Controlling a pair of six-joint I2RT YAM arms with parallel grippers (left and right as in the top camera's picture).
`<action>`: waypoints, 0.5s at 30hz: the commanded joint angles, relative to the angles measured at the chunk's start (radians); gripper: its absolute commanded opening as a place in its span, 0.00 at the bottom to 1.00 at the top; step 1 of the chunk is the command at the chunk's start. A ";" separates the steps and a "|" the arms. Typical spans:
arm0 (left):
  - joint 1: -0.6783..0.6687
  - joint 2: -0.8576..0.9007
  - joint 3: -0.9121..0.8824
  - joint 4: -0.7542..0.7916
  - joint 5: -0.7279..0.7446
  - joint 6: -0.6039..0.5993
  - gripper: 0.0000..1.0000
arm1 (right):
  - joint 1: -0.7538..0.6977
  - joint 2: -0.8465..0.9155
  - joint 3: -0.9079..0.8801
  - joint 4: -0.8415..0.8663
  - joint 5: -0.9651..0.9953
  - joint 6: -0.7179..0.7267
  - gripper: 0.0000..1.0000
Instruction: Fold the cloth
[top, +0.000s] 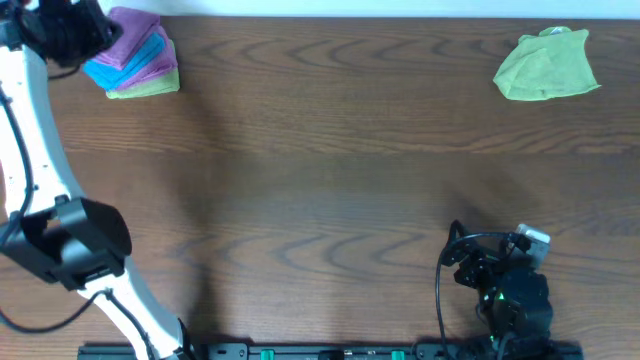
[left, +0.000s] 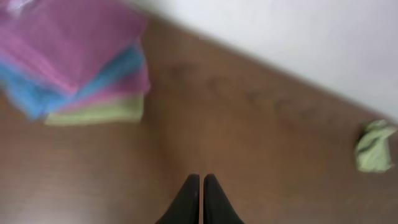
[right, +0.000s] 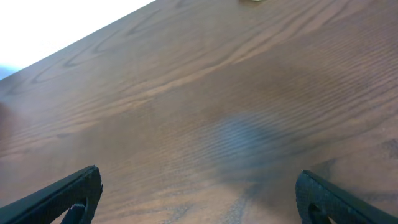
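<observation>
Left gripper (left: 201, 183), jaws closed and empty, hung by the pink-blue-green folded cloth stack (left: 74, 62) at eleven o'clock; right gripper (right: 199, 191) gaped; crumpled green cloth (top: 547, 66) lay at one o'clock.

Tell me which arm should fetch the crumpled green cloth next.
Right. The green cloth lies on its side of the table and the right tool is open. The left tool is shut, far off by the folded stack.

Bright, even light, soft shadows; the left wrist view blurs the cloth (left: 375, 146).
</observation>
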 joint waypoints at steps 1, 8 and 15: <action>-0.014 -0.077 -0.021 -0.069 -0.095 0.108 0.06 | -0.001 -0.006 -0.005 0.000 0.000 0.012 0.99; -0.091 -0.422 -0.210 -0.073 -0.236 0.101 0.06 | -0.001 -0.006 -0.005 0.000 0.000 0.012 0.99; -0.249 -0.864 -0.601 -0.041 -0.366 0.062 0.06 | -0.001 -0.006 -0.005 0.000 0.000 0.012 0.99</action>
